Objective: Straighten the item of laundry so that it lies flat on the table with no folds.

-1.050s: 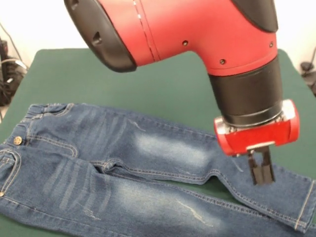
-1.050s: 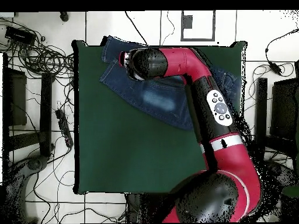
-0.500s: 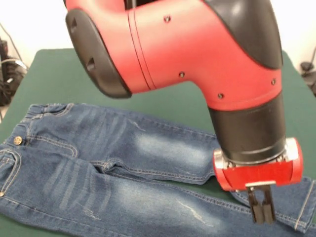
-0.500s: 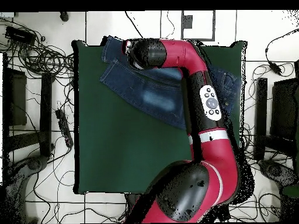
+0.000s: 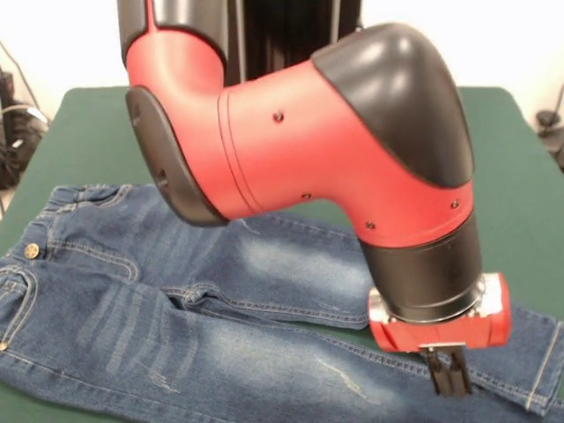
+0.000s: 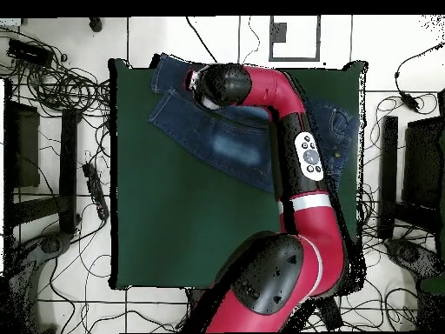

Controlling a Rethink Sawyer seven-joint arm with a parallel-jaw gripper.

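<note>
We judge the task nearly done: the jeans (image 5: 176,291) lie spread almost flat along the table's (image 5: 88,132) near edge, our gripper (image 5: 448,374), fingers together, over the right leg.

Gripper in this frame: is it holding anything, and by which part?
It is holding nothing. The gripper is down at the jeans, over the lower leg near the hem, but no denim is pinched.
</note>
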